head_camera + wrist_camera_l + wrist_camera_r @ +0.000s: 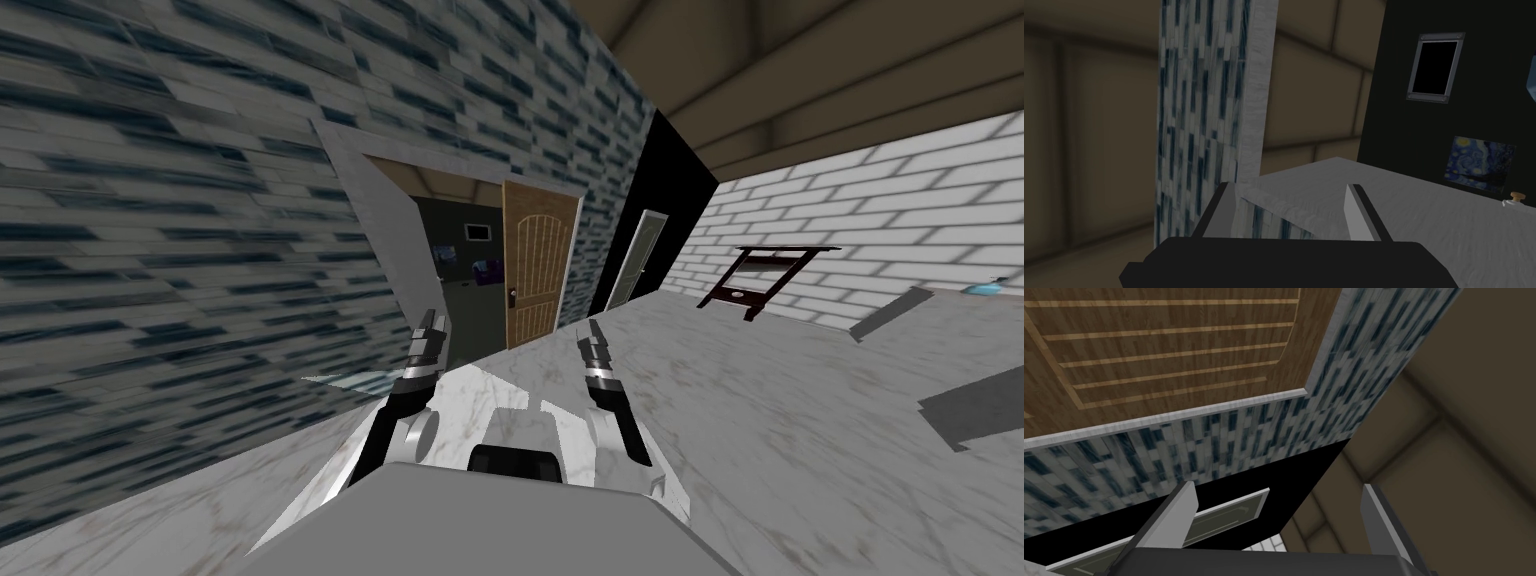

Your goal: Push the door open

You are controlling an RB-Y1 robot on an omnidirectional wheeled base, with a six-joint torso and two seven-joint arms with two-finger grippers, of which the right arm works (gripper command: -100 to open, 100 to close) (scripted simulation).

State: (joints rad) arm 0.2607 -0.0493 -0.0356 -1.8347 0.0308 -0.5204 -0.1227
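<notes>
A brown wooden door [538, 270] with a dark handle [513, 296] stands in a pale frame in the blue-grey tiled wall, swung partly open; a dim room shows through the gap to its left. In the right wrist view the door [1159, 348] shows beyond the fingers. My left gripper [430, 338] is raised in front of the gap, open, with nothing between its fingers [1224, 212]. My right gripper [594, 345] is held up just right of the door, also open and empty, its fingers [1179, 513] apart. Both are some way short of the door.
The tiled wall [170, 250] runs close along my left. A black area with a grey-green door [637, 258] lies further along. A dark wooden table [760, 275] stands against the white brick wall on the right. Pale marble floor [780, 430] stretches ahead.
</notes>
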